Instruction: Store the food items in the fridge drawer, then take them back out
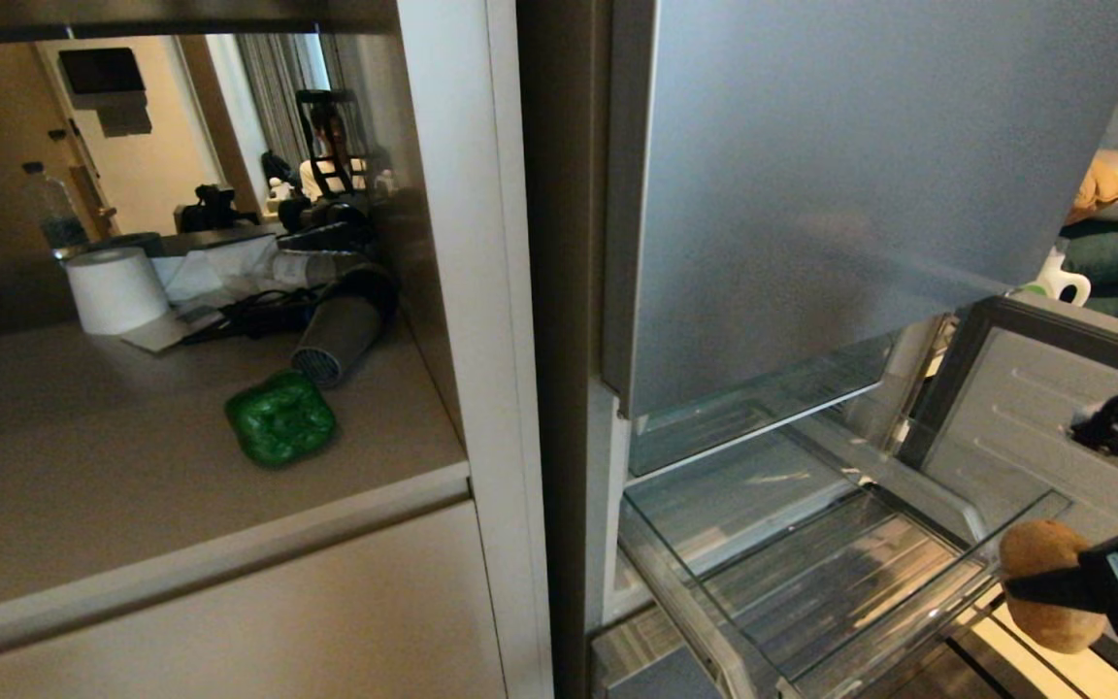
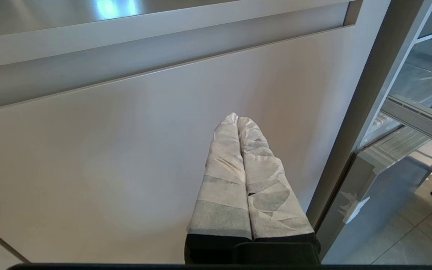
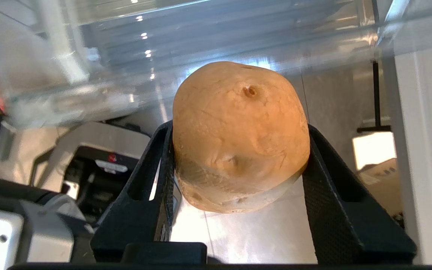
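Potato (image 3: pixel 240 135) clamped between your right gripper's (image 3: pixel 238 165) black fingers, seemingly just outside the fridge drawer (image 1: pixel 850 573).
Your left gripper (image 2: pixel 238 123) is pressed closed, empty, by the cabinet; green pepper (image 1: pixel 279 418) sits on the counter (image 1: pixel 83 466).

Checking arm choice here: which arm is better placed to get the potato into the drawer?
Right. Its hand already grips the potato beside the open drawer; the left hand is shut, facing the cabinet front.
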Available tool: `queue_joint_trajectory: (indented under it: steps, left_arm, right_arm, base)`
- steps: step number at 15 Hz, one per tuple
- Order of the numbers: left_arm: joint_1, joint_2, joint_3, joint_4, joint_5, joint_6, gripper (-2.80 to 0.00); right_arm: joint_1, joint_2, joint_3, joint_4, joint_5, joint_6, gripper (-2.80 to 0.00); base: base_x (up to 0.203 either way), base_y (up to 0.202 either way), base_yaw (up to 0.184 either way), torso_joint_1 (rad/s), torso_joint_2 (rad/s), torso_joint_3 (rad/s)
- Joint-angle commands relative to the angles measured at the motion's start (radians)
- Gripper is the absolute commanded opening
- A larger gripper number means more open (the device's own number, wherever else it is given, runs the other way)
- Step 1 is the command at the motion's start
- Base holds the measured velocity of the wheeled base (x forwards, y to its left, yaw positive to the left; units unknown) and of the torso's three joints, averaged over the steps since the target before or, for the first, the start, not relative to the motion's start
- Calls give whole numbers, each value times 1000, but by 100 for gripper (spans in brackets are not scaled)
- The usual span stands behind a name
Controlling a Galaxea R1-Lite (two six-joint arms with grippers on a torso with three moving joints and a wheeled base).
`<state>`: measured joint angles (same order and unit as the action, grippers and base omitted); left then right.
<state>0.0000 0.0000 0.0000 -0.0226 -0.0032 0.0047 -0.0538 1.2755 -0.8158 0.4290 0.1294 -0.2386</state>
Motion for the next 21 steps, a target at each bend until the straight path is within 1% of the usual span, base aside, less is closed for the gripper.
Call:
queue_joint_trajectory:
  steps: [1,4,6,8,10,21]
  left_arm:
    - [0,2,11,0,0,0,-280]
    - [0,2,11,0,0,0,-280]
    - [0,2,11,0,0,0,-280]
    - [0,2,11,0,0,0,-280]
    - [0,2,11,0,0,0,-280]
    - [0,2,11,0,0,0,-280]
  right_arm:
    - [0,-160,64,-1,6,9,-280]
    - [1,-323,120,-4,8,87,-280]
    - [4,-407,132,-4,6,158,-280]
    - [26,-452,133,-4,3,238,-280]
    - [34,-463,132,-4,3,279,-280]
    - [57,-498,153,-4,4,277,-280]
  base:
    - [0,0,0,0,0,0]
    - [0,0,0,0,0,0]
    - [0,0,0,0,0,0]
    - [0,0,0,0,0,0]
    - [0,0,0,0,0,0]
    - [0,-1,7,0,0,0]
